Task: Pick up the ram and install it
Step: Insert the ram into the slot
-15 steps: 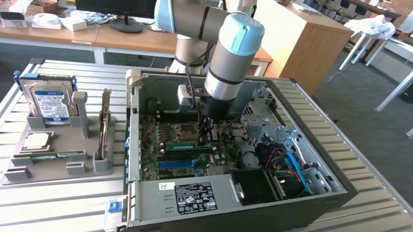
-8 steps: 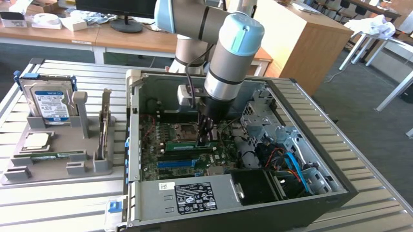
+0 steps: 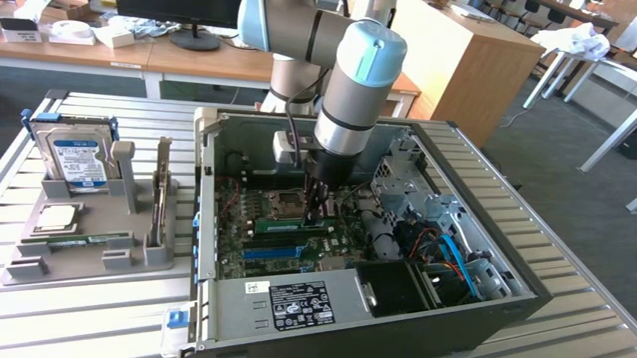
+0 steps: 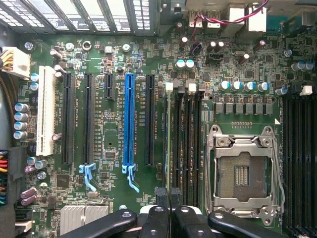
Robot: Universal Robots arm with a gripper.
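Note:
The ram [image 3: 286,224], a narrow green stick, stands on edge along the memory slots of the motherboard [image 3: 261,262] inside the open computer case. My gripper [image 3: 316,215] reaches straight down into the case, and its dark fingertips meet the stick's end nearer the exterior view's right. In the wrist view the black fingers [image 4: 161,198] are pressed together. The ram [image 4: 166,139] runs away from them as a thin edge-on line beside the dark memory slots [image 4: 185,144]. The gripper [image 4: 170,194] is shut on the stick's upper edge.
An empty processor socket [image 4: 242,171] lies beside the slots, and a blue expansion slot [image 4: 129,119] on their other side. On the exterior view's left, a grey holder [image 3: 89,265] carries a hard drive [image 3: 80,160] and a square processor chip [image 3: 57,218]. The case wall [image 3: 204,186] surrounds the arm.

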